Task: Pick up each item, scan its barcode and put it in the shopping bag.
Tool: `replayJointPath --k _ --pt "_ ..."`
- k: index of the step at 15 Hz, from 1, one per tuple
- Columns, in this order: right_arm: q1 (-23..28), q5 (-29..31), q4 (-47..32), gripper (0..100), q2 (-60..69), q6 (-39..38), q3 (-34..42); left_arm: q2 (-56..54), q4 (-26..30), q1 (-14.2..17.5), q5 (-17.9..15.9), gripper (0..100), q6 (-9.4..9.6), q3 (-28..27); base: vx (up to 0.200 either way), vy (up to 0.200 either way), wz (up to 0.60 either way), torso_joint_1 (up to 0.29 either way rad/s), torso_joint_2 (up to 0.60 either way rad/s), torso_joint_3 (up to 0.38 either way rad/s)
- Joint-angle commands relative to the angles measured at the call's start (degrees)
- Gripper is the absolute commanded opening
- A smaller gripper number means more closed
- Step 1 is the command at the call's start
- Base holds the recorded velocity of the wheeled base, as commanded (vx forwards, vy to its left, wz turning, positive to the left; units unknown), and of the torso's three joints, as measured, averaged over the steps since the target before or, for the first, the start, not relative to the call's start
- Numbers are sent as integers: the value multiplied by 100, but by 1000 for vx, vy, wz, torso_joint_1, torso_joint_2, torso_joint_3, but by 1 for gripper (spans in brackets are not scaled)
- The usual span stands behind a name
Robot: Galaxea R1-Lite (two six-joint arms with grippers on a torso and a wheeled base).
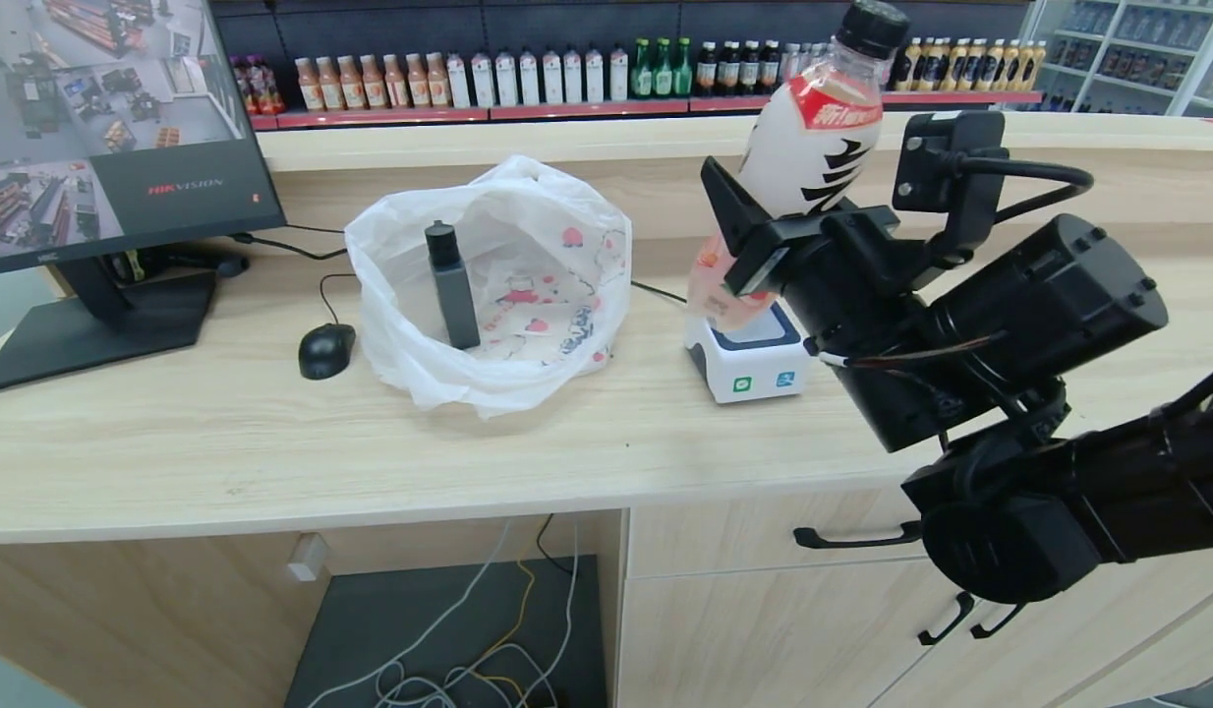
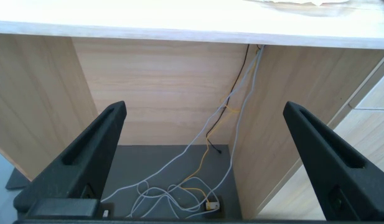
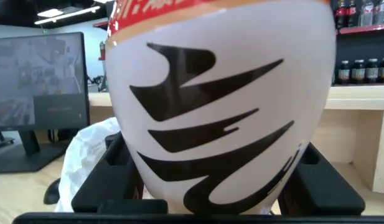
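Right gripper (image 1: 769,236) is clamped on one drink bottle (image 1: 813,138), held tilted just above the one scanner (image 1: 754,369), evidently to present its barcode. Nearby, one bag (image 1: 567,295) stands open with one grey bottle (image 1: 452,285) inside. Left gripper (image 2: 204,115) hangs in front of the counter (image 2: 179,28), jaws spread, empty.

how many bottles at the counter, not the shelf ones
2: a dark grey bottle upright in the white plastic bag, a white black-capped drink bottle in the right gripper. The bag may hide more.
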State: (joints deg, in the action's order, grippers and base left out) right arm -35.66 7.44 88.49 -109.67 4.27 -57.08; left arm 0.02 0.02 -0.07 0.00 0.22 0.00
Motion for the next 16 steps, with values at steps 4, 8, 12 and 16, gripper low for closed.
replayJointPath --k 4,8,12,16 --pt "261 399 116 0 139 -49 -418 -2 -2 -1 0 100 13 0 0 0 0 0 0 0" --pt "287 584 151 0 165 -137 -533 -2 -2 -1 0 100 13 0 0 0 0 0 0 0" --pt "287 997 151 0 112 -400 -796 -2 -2 -1 0 100 -4 0 0 150 0 3 1 1" --pt "287 997 151 0 59 -418 -796 -2 -2 -1 0 100 -4 0 0 200 0 -2 4 2"
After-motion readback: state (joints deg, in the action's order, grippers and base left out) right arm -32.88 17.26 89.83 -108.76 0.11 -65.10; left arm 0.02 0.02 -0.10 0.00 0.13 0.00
